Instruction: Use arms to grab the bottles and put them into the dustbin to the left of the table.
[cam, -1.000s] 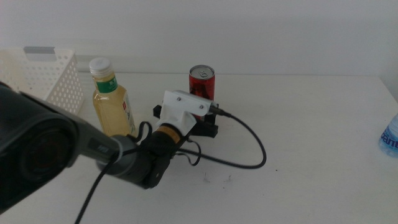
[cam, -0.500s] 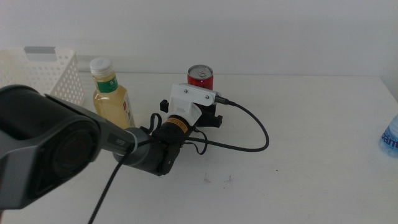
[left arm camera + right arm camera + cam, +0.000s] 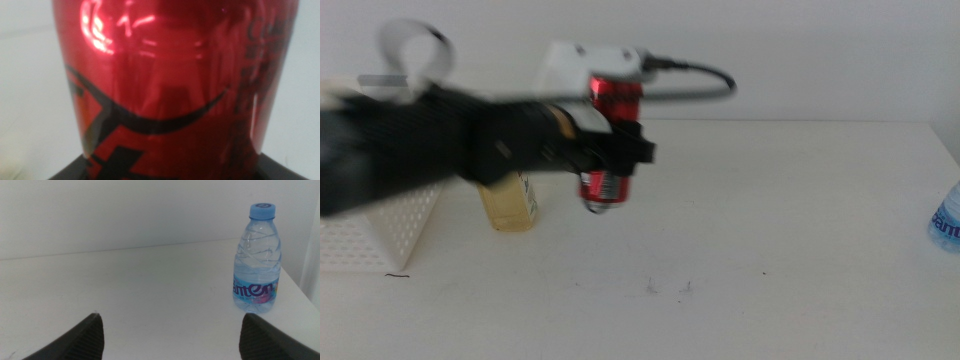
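1. One red drink can (image 3: 610,145) is sitting clamped in the left gripper (image 3: 616,150), lifted clear of the white table (image 3: 770,230); in the left wrist view the can (image 3: 170,85) is filling almost the whole picture, so only dark jaw corners are peeking in at its base.
2. Motion blur is smearing the left arm (image 3: 440,150) across the middle view, making its housing and cable hard to read.
3. That arm is covering the upper part of the yellow-liquid bottle (image 3: 510,200), leaving only the lower body showing, standing just beside the dustbin (image 3: 380,235).
4. Part of the white perforated dustbin is also hiding behind the arm at the table's left end.
5. At the right edge of the middle view the small water bottle (image 3: 947,218) is being cut off; the right wrist view is showing it (image 3: 257,260) whole, upright, blue-capped, near the table's far corner.
6. Spread wide and gripping nothing, the right gripper (image 3: 170,335) is waiting with open tabletop ahead of it.
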